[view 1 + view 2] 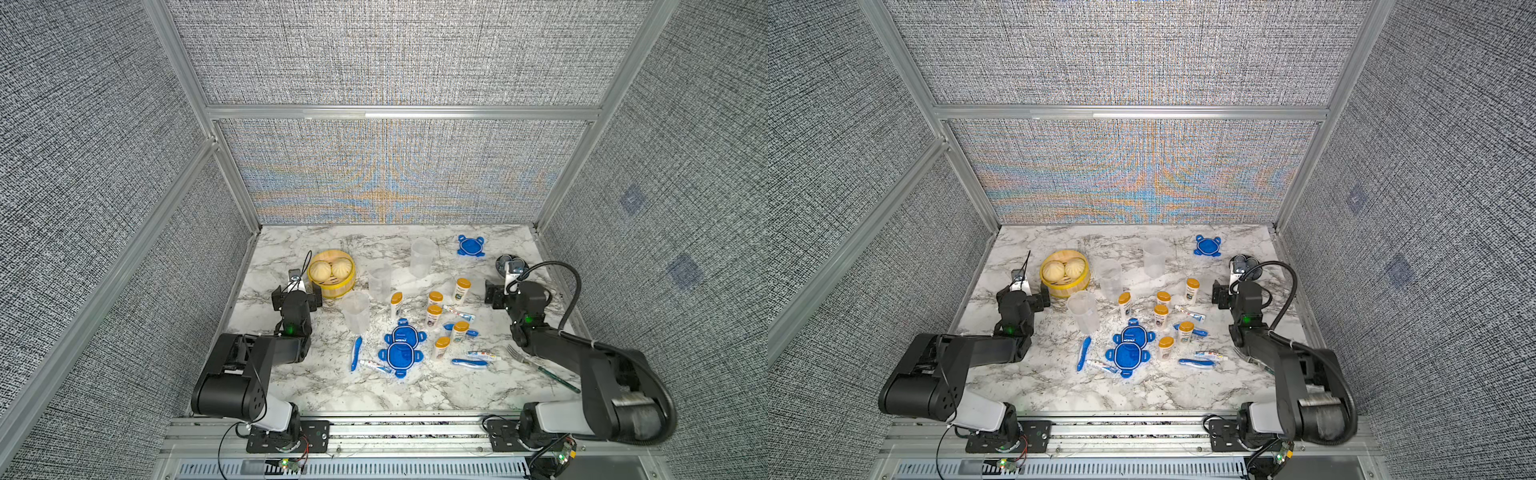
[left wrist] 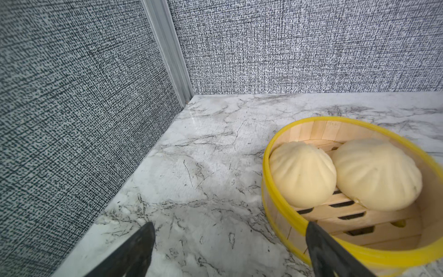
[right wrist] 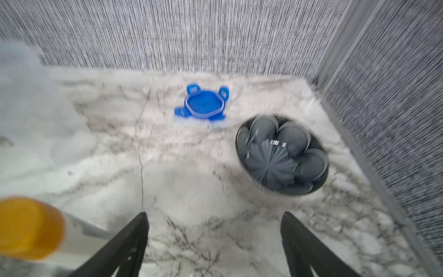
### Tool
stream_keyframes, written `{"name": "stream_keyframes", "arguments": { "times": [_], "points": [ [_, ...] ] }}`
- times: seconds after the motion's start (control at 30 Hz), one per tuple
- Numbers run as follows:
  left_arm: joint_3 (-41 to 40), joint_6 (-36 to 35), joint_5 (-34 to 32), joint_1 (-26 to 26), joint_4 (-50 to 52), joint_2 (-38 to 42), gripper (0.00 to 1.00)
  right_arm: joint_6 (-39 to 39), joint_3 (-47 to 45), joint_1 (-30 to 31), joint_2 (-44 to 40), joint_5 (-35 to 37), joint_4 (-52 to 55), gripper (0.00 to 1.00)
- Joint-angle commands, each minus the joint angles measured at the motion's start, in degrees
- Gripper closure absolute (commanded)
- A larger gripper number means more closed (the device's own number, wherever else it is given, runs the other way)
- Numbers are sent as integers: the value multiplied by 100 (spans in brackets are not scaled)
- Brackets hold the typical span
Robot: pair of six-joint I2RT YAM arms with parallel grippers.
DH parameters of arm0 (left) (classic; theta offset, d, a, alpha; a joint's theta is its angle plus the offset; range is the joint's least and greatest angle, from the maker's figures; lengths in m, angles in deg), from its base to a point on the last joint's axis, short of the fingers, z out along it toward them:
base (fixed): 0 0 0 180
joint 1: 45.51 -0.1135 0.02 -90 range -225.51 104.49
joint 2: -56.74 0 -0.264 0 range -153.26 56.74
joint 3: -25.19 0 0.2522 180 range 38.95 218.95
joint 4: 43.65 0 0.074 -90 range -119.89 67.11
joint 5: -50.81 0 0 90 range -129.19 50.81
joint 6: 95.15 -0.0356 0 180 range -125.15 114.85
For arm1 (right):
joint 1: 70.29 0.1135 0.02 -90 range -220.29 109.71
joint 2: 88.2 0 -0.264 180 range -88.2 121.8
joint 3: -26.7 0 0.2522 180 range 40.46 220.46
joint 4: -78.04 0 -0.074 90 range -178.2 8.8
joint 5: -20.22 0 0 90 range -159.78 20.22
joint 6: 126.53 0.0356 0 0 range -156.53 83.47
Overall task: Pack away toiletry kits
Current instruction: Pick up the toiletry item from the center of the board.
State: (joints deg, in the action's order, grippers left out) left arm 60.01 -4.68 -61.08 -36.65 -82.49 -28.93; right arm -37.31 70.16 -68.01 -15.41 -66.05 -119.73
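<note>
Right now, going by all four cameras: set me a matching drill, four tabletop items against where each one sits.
Items:
1 steamer
2 fork
3 lone blue lid
4 dark bowl

Places:
A alone, near the back wall
B next to the left fingers
C close beside the right arm
D by the right-hand wall

Pairs: 1-B, 2-C, 3-A, 4-D

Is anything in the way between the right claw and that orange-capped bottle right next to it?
Nothing visible does. Only bare table lies between the open right claw and the upright bottle beside it.
</note>
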Motion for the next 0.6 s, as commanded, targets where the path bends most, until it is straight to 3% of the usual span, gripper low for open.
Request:
{"name": "stream_keyframes", "arguments": {
  "times": [0.0,0.17,0.23,0.27,0.33,0.4,0.5,0.57],
  "points": [
    [-125,-75,100,1,-242,-70,8,93,366,17,-769,2,1965,18],
    [-144,-143,138,0,-383,-93,9,185,893,-61,-1656,-679,3542,26],
    [78,-259,-28,68,145,164,9,175,1051,-79,-1763,-1129,3858,27],
    [407,-331,-119,181,1061,578,8,162,1133,-78,-1740,-1284,4012,27],
    [1232,-542,290,194,3122,1397,8,135,1335,-78,-1586,-1705,4258,29],
    [1773,-625,611,195,4084,1846,8,104,1466,-72,-1393,-2081,4416,30],
    [2095,-622,1438,203,4608,2241,7,34,1576,-75,-1173,-2538,4436,30],
    [2087,-561,2375,204,4439,2331,7,-144,1713,-75,-1001,-3009,4503,30]
  ]
}}
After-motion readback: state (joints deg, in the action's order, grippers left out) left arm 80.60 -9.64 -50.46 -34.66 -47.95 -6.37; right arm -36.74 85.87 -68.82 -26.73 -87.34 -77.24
